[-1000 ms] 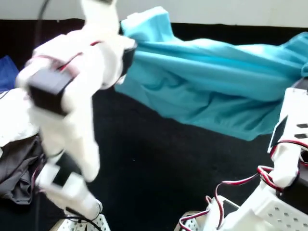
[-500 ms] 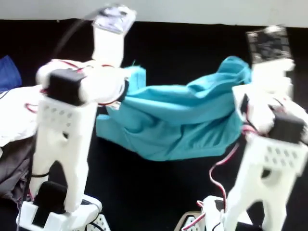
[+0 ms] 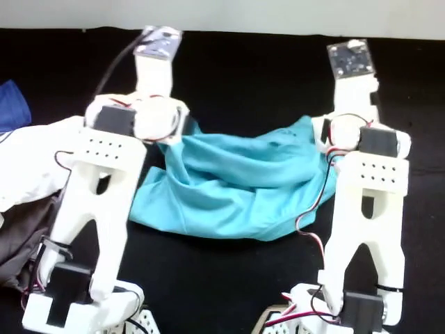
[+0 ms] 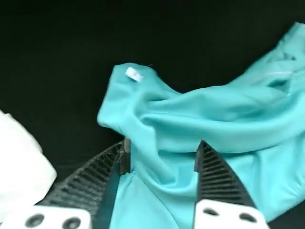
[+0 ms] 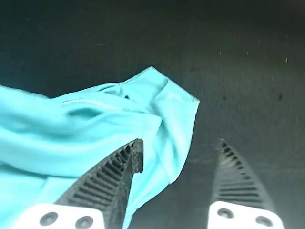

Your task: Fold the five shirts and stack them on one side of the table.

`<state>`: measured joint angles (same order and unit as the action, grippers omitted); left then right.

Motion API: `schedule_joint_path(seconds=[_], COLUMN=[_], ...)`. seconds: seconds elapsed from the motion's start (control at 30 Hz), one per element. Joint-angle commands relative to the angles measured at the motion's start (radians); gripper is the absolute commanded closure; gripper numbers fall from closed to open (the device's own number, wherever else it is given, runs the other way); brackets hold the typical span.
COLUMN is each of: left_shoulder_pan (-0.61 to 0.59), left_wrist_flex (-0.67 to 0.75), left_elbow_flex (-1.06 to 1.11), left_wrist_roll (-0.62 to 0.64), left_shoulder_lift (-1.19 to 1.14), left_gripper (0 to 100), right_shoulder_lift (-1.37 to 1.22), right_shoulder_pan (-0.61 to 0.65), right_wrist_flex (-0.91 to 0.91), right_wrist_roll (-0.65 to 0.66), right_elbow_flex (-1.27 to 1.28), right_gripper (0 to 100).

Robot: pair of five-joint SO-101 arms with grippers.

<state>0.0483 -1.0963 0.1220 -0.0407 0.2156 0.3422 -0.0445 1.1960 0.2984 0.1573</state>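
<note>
A teal shirt (image 3: pixel 229 184) lies bunched on the black table (image 3: pixel 243 76) between the two arms. My left gripper (image 4: pixel 162 152) is open just above the shirt's left end; a corner with a small white tag (image 4: pixel 133 74) sticks out beyond the fingers. My right gripper (image 5: pixel 180 150) is open over the shirt's right end (image 5: pixel 167 114), with one finger (image 5: pixel 119 176) over the cloth and the other over bare table. A white shirt (image 3: pixel 28 167), a grey shirt (image 3: pixel 21 243) and a blue shirt (image 3: pixel 10 104) lie at the table's left side.
The two white arm frames (image 3: pixel 97 209) (image 3: pixel 365 216) stand at the near edge on either side of the teal shirt. Red and white cables (image 3: pixel 313 209) hang beside the right arm. Bare black table stretches behind the shirt and between the arm bases.
The teal shirt was spread wide across the back, then hung between the two arms. It now lies lower in a bunch, with both arms drawn in and upright.
</note>
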Motion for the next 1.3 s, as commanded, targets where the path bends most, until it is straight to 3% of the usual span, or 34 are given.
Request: schedule_joint_path(seconds=[0.0,0.2,0.37,0.5,0.7,0.9,1.27], left_shoulder_pan=[-0.111,-0.400,-0.644,-0.811,-1.075,-1.248,-1.326], left_wrist_flex=[0.005,-0.143,-0.224,-0.244,-0.238,-0.241,-0.244], left_elbow_flex=[-0.088,-0.185,-0.197,-0.122,-0.054,-0.054,-0.054], left_wrist_roll=[-0.008,-0.009,-0.120,-0.183,-0.249,-0.313,-0.336], left_shoulder_lift=[0.028,0.028,0.021,0.019,0.019,0.019,0.019], left_gripper=[77,77,77,77,77,77,77], right_shoulder_lift=[-0.001,-0.013,-0.105,-0.289,-0.549,-0.799,-1.095], right_shoulder_pan=[0.053,0.338,0.651,0.816,0.967,1.096,1.147], right_wrist_flex=[0.142,0.305,0.248,0.174,0.082,0.088,0.107], right_wrist_roll=[-0.034,-0.035,-0.037,-0.037,-0.132,-0.170,-0.169], right_elbow_flex=[-0.125,-0.179,-0.110,-0.110,-0.234,-0.458,-0.716], right_gripper=[74.4,74.4,74.4,74.4,74.4,74.4,74.4])
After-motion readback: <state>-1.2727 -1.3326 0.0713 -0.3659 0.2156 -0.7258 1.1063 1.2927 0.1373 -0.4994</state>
